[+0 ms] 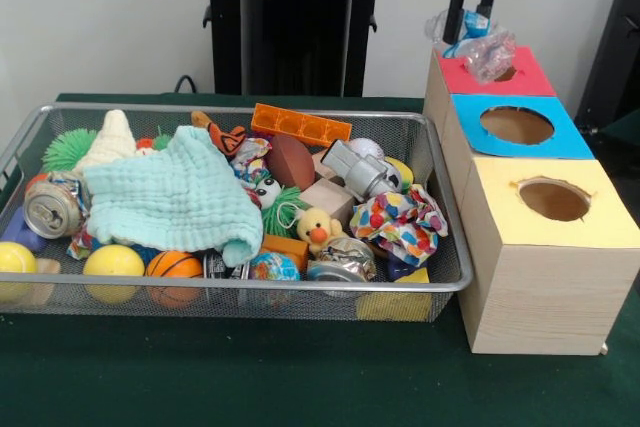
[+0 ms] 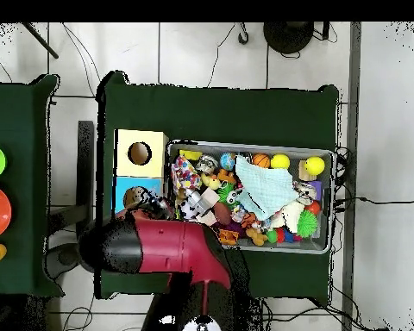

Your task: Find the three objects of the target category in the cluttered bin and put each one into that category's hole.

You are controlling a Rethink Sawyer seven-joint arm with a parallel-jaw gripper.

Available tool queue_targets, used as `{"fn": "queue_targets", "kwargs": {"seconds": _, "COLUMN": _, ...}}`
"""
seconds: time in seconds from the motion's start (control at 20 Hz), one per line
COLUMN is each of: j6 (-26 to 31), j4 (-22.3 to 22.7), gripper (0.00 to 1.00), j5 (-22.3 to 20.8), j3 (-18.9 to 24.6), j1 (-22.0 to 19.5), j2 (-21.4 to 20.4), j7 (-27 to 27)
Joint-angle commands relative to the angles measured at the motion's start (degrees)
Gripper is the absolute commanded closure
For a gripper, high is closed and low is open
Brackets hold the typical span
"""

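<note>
The bin (image 1: 452, 282) is a silver wire-mesh basket full of mixed toys and scraps; it also shows in the overhead view (image 2: 324, 250). The blue-framed hole (image 1: 516, 125) is the middle of three box tops, and much of its blue panel shows in the overhead view. My gripper (image 1: 473, 17) hangs above the red-framed hole (image 1: 505, 75) at the far end of the boxes. It is shut on a crumpled clear plastic bottle (image 1: 486, 50) whose lower end rests at the red hole. In the overhead view the arm (image 2: 172, 246) hides the red box.
The yellow-framed hole (image 1: 554, 199) is nearest the camera. In the bin lie a mint cloth (image 1: 175, 197), crushed cans (image 1: 52, 209), yellow balls (image 1: 113, 261), a small basketball (image 1: 173, 265), an orange block (image 1: 300, 125), a duck toy (image 1: 318, 229) and a spotted cloth (image 1: 400, 222).
</note>
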Motion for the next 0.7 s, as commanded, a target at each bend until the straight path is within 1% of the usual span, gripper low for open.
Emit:
{"fn": "queue_targets", "kwargs": {"seconds": 0.05, "j6": -0.7, "j4": 3.6, "gripper": 1.0, "j5": 2.1, "j3": -0.6, "j1": 1.4, "j2": 1.6, "j7": 18.2}}
{"fn": "queue_targets", "kwargs": {"seconds": 0.2, "j6": -1.9, "j4": 3.3, "gripper": 1.0, "j5": 1.9, "j3": -0.5, "j1": 2.2, "j2": 3.0, "j7": 19.6}}
{"fn": "queue_targets", "kwargs": {"seconds": 0.3, "j6": -4.2, "j4": 4.3, "gripper": 1.0, "j5": 1.7, "j3": -0.1, "j1": 2.1, "j2": 3.9, "j7": 20.3}}
{"fn": "queue_targets", "kwargs": {"seconds": 0.55, "j6": -9.0, "j4": 5.2, "gripper": 1.0, "j5": 1.1, "j3": 0.6, "j1": 2.3, "j2": 6.4, "j7": 22.3}}
{"fn": "queue_targets", "kwargs": {"seconds": 0.7, "j6": -9.4, "j4": 4.6, "gripper": 1.0, "j5": 1.2, "j3": 0.9, "j1": 2.8, "j2": 7.3, "j7": 22.9}}
